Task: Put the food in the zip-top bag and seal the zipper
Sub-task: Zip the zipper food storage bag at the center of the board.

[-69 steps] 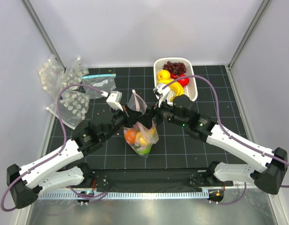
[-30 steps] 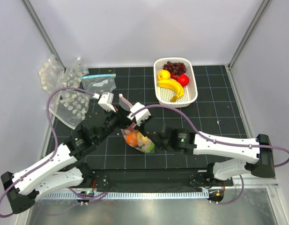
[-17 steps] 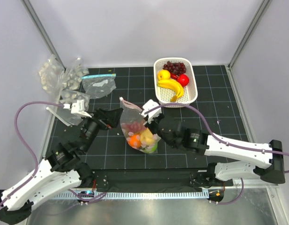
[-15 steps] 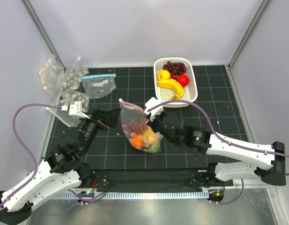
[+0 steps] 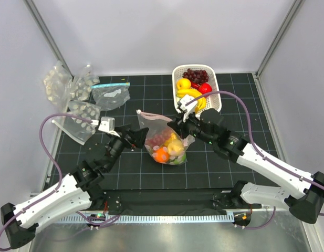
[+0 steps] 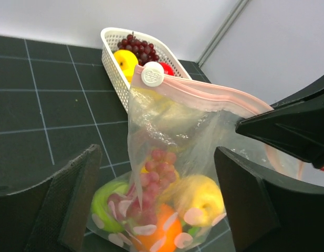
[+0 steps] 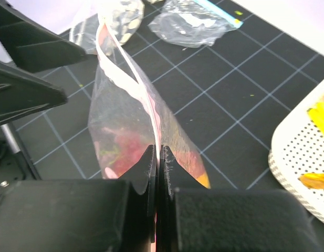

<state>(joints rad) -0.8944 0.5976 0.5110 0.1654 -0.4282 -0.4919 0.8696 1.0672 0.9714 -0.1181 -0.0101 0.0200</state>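
Note:
The zip-top bag (image 5: 164, 140) stands mid-table, clear with white dots. It holds food: grapes (image 6: 151, 173), a yellow fruit (image 6: 201, 197), an orange (image 6: 156, 233) and a green piece (image 6: 106, 197). Its pinkish zipper (image 6: 204, 97) runs along the raised mouth and carries a white round slider (image 6: 152, 74). My right gripper (image 5: 176, 125) is shut on the right end of the zipper (image 7: 125, 68), its jaws (image 7: 157, 155) pressed flat on the strip. My left gripper (image 5: 136, 139) is open just left of the bag. Its fingers (image 6: 80, 178) stand either side of the bag without touching it.
A white basket (image 5: 217, 105) with grapes, a banana, a yellow fruit and a red fruit sits behind the right gripper. Several dotted bags (image 5: 72, 100) and a flat clear bag with a teal strip (image 5: 110, 94) lie at the back left. Cage posts line both sides.
The left gripper opened and let go of the bag's mouth, swung away left, then came back beside the bag. The right gripper closed on the bag's edge.

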